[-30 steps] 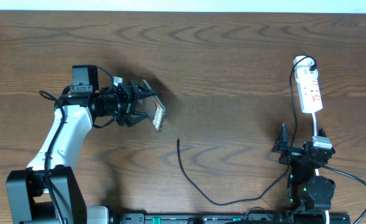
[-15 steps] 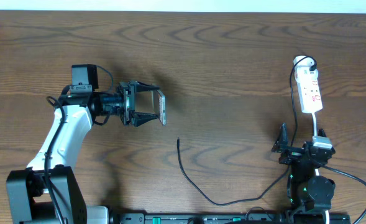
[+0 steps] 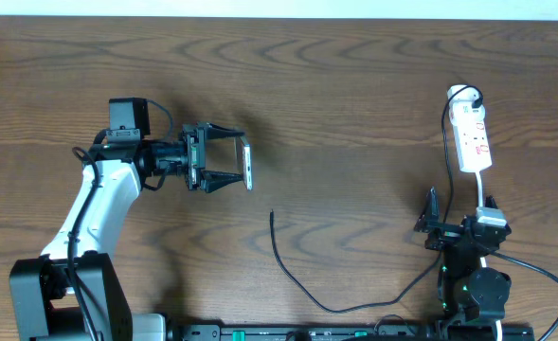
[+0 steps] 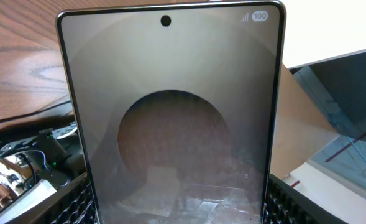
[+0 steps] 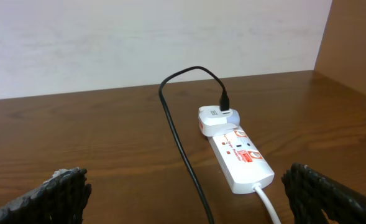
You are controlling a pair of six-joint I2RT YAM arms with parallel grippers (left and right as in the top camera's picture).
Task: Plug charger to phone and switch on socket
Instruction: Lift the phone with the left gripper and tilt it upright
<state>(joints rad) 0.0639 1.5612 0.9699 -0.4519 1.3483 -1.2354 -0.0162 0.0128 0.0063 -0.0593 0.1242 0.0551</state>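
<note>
- A dark brown wooden tabletop [image 3: 354, 95] with wavy, clearly visible grain fills nearly the whole overhead view.
- A pale off-white wall [image 5: 139, 37], plain and slightly mottled, stands along the tabletop's far edge.
- A brown wooden panel [image 5: 356, 37] rises at the right end of that wall and meets the tabletop.
- The light is soft and even, and shadows on the wood are faint.

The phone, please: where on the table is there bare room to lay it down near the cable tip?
Bare wood stretches from the phone in the left gripper across to the socket, beyond the charger tip. The far edge is bare too. Crowded: the right side, where the charger cable runs past the socket, and the near edge, where it loops.
</note>
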